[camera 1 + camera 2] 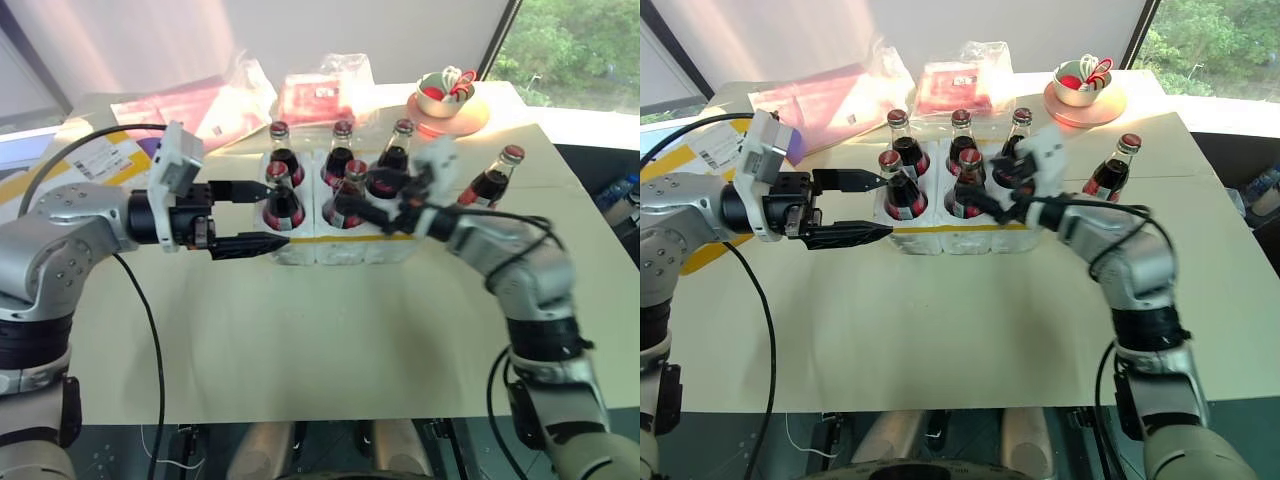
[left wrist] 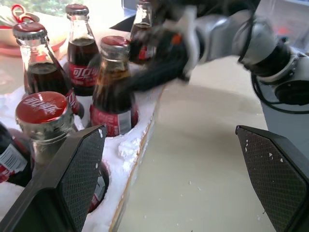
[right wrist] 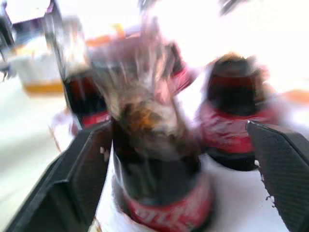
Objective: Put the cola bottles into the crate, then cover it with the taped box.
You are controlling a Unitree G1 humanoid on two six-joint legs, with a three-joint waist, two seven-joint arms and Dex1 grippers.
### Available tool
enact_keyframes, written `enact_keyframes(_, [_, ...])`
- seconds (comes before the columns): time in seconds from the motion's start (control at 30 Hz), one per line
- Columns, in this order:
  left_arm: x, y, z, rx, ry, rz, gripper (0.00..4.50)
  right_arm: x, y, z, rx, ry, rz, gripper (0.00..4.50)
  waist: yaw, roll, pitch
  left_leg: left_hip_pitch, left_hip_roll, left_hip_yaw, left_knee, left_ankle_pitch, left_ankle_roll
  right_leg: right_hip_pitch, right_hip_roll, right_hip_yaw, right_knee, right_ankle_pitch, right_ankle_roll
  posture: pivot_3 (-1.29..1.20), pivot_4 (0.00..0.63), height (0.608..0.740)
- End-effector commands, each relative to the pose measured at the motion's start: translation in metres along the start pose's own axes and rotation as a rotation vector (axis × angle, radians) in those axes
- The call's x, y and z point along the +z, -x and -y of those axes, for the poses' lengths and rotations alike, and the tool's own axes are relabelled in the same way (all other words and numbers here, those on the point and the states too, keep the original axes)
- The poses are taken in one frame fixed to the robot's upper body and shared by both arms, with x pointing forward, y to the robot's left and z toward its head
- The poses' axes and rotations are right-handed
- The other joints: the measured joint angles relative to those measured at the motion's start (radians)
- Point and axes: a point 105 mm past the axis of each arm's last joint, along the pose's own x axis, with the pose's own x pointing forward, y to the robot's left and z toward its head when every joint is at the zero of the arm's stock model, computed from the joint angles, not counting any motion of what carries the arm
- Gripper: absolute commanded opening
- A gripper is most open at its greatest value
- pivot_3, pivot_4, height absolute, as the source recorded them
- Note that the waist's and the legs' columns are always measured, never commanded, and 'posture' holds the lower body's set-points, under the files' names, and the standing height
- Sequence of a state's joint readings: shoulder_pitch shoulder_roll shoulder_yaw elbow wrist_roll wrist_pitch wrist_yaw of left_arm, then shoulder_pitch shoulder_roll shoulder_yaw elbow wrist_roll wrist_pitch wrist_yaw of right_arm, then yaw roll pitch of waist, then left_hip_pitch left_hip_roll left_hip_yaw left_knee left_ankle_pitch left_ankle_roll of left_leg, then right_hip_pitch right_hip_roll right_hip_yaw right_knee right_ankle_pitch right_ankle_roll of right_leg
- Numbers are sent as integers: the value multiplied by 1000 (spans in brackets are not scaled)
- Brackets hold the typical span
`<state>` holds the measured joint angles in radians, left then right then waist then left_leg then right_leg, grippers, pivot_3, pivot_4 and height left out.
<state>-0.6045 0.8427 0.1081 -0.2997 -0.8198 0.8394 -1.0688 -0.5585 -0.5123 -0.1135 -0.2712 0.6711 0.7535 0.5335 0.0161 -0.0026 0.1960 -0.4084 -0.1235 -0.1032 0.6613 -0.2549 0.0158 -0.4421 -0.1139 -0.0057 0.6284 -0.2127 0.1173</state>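
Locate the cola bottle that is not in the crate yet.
In the left eye view, it stands on the table, right of the crate, beyond the right gripper.

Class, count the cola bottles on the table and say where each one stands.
6. Five stand in the crate: back row; front row. One stands on the table, right of the crate.

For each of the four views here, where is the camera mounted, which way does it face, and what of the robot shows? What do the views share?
Left eye: on the head, looking forward and down at the table; both arms show, crate between them.
Right eye: beside it, facing the same way; sixth cola bottle stands outside the crate.
Left wrist: looks along the open left pincer over the crate; the right arm shows beyond.
Right wrist: looks along the open right pincer, front-row bottle between its fingers.
Shared: crate and bottles.
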Motion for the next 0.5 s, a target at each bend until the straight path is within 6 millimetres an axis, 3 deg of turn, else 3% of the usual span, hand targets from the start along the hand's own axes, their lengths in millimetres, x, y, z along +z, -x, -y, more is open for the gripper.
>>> enact_keyframes(0.03, [10, -1, 3, -28, -43, 17, 4500, 33, 60, 12, -117, 3, 98, 4442, 1, -1, 0, 0, 0, 0, 0, 0, 0, 0, 0, 0, 0, 0, 0, 0, 150, 739])
enact_keyframes(0.1, [10, -3, 2, -38, -47, 16, 4500, 22, 92, 22, -223, 8, 26, 4442, 1, -1, -1, 0, 0, 0, 0, -1, 1, 1, 0, 0, -1, 0, 0, 0, 150, 739])
enact_keyframes(0.27, [13, -9, -1, -63, -52, 25, 4500, -2, 148, 44, -442, 8, -125, 4442, -11, -1, -1, 1, 1, 2, 0, -1, 1, 2, -2, 1, -1, 0, 0, 0, 150, 739])
enact_keyframes(0.5, [16, -21, -4, -96, -82, 34, 4500, -12, 143, 63, -570, 26, -98, 4442, -11, -1, -1, 4, 3, 5, 1, 0, 1, 4, -1, 2, -1, 0, 0, 0, 150, 739])
